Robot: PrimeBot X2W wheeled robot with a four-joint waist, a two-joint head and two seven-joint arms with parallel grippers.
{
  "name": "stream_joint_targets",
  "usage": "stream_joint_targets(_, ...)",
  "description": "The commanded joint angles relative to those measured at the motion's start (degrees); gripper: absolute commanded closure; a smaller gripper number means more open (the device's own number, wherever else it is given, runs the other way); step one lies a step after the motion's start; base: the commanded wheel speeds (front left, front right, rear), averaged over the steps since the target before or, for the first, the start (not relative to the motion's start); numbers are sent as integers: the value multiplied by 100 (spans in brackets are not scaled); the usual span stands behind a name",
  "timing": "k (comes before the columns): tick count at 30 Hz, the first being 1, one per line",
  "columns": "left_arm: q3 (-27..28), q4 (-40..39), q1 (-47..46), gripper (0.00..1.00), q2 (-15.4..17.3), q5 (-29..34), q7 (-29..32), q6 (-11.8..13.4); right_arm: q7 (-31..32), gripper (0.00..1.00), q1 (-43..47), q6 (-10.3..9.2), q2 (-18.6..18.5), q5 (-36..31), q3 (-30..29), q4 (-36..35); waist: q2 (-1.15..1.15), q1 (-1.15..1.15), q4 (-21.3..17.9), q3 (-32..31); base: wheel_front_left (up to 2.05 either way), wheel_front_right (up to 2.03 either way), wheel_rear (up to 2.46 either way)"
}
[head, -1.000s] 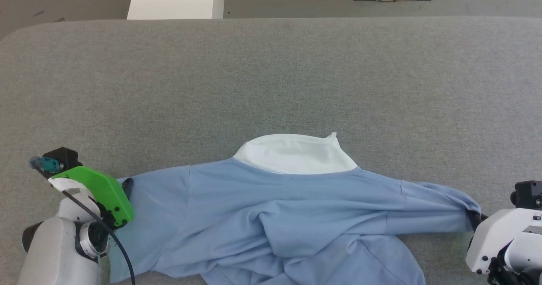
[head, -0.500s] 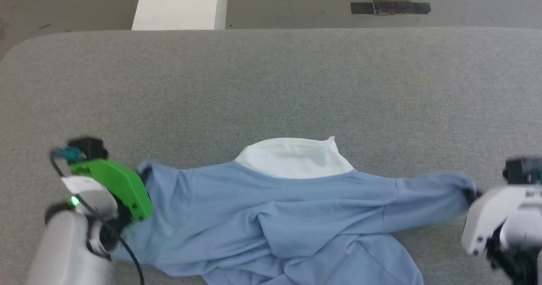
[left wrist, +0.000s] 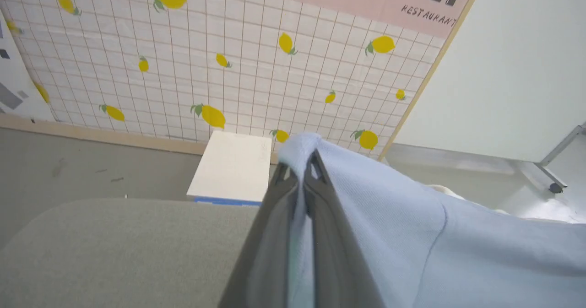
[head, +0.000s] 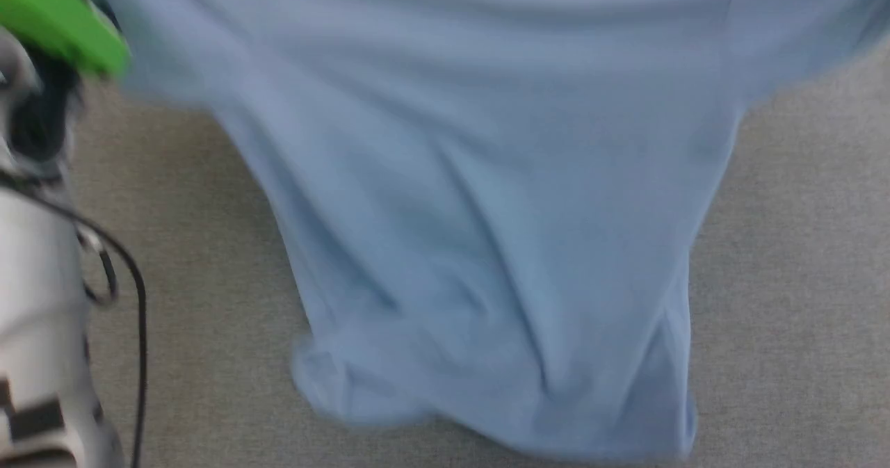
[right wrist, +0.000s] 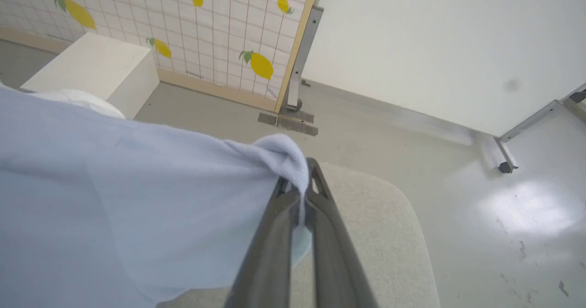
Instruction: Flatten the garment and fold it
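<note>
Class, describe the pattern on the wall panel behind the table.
The wall panel: white grid with yellow lemons, best in the left wrist view.

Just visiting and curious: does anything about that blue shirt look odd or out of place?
Nothing damaged or spilled. The garment hangs between the left gripper and right gripper, each shut on an edge; its lower part is creased over the table.

A grey fabric-topped table [left wrist: 114, 253] lies at 7 o'clock in the left wrist view. Beyond its edge, toward 12 o'clock, a white box [left wrist: 233, 168] stands on the grey floor [left wrist: 68, 161] near the foot of a lemon-print grid panel [left wrist: 206, 70]. At 1 o'clock a pink sign [left wrist: 393, 1] reads RESTAURANT, and a plain white wall [left wrist: 503, 70] sits at 2 o'clock.
</note>
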Motion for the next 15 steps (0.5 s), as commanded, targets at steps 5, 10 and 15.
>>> stream_joint_targets(5, -168, 235, -1505, 100, 95, 619, -610, 270, -562, 100, -1786, -10, 61, -506, -128, 726, 0, -1, -71, 768, 0, 0, 0)
stream_joint_targets(10, -101, 458, -2711, 100, 33, 917, -1358, 571, -1107, 100, -3102, -10, 204, -896, -88, 1101, 0, -1, -84, 1055, 0, 0, 0)
stream_joint_targets(15, 68, 672, -3687, 100, -6, 933, -2144, 660, -1881, 100, -4123, -10, 369, -1159, -208, 1301, 0, -1, -110, 1224, 0, 0, 0)
